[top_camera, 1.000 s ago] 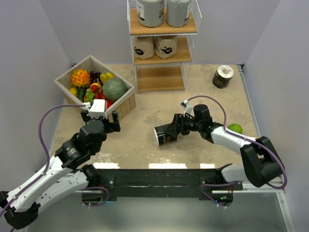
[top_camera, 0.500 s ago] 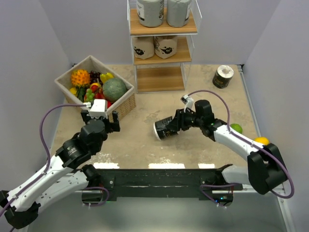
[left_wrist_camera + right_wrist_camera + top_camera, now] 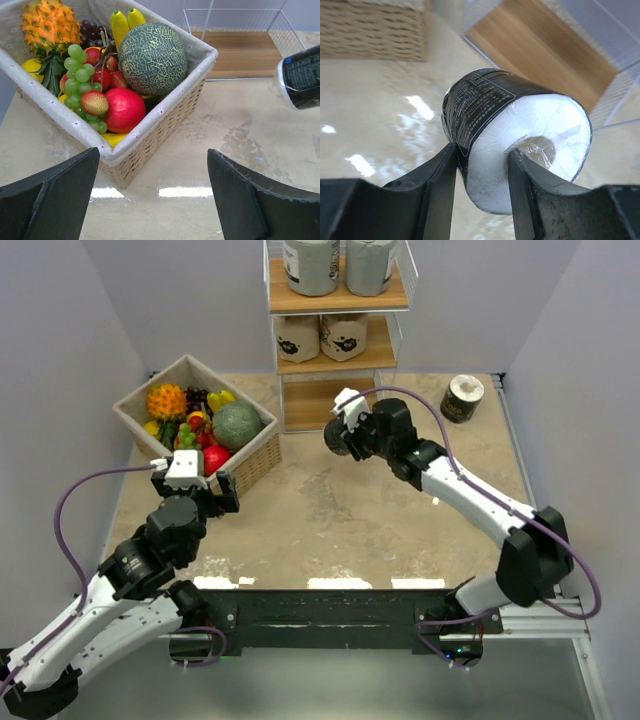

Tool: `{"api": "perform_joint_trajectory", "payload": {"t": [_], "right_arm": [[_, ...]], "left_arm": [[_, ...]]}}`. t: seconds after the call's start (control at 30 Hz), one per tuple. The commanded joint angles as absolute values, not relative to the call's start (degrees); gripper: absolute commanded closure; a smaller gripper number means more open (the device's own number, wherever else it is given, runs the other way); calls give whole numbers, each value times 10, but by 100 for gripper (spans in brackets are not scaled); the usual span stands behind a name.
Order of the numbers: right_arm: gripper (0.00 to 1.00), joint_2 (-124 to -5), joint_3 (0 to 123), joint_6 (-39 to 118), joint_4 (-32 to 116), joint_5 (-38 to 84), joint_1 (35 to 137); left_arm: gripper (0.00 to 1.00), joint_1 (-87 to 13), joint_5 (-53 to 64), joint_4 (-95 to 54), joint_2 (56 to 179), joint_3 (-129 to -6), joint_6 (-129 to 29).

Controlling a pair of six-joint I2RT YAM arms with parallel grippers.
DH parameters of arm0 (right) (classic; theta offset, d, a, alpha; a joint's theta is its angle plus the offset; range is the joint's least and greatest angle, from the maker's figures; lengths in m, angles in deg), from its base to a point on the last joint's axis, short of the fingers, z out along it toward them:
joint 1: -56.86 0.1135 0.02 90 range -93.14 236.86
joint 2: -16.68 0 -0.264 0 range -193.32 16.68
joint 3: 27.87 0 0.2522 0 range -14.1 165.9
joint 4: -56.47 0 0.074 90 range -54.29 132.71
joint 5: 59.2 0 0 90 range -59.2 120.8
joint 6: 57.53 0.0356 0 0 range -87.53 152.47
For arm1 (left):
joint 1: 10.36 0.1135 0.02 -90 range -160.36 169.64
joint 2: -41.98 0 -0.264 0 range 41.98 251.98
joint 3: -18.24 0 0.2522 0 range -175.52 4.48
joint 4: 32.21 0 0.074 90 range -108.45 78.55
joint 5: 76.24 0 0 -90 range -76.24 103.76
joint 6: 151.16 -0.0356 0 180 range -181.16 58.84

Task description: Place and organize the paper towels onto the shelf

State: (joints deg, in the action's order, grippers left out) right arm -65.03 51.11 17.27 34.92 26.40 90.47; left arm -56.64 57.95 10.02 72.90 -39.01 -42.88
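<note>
Glossy beige marbled table (image 3: 330,515), closed in by plain pale walls (image 3: 90,320). At 12 o'clock, the white-wire shelf (image 3: 340,302) with wooden boards carries grey rolls (image 3: 310,265) on top and tan printed rolls (image 3: 298,337) mid-tier. At 10 o'clock sits a square wicker basket (image 3: 255,455). The right fingers (image 3: 437,185) pinch a shiny dark-wrapped roll (image 3: 490,105), white-ended and hollow-cored, before the bottom tier. A second dark roll (image 3: 461,397) stands at 2 o'clock. The left fingers (image 3: 55,195) are spread.

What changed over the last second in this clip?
The right end effector, shut on a dark-wrapped roll, carried it from mid-table away toward the shelf, and it now hangs just before the bottom board. The left end effector, open and empty, shifted slightly left. Unchanged: the grey rolls, the tan rolls, the second dark roll and the fruit basket.
</note>
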Motion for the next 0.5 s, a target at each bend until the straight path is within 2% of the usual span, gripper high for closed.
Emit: {"api": "perform_joint_trajectory", "payload": {"t": [0.0,0.17,0.47], "right_arm": [[61,-726,586,-8,376,321,903],[62,-793,588,-115,473,351,903],[63,-876,644,-210,507,418,904]], "left_arm": [[6,-567,596,91,712,-396,-426],[5,-567,604,92,703,-397,-426],[4,-567,612,98,684,-397,-423]]}}
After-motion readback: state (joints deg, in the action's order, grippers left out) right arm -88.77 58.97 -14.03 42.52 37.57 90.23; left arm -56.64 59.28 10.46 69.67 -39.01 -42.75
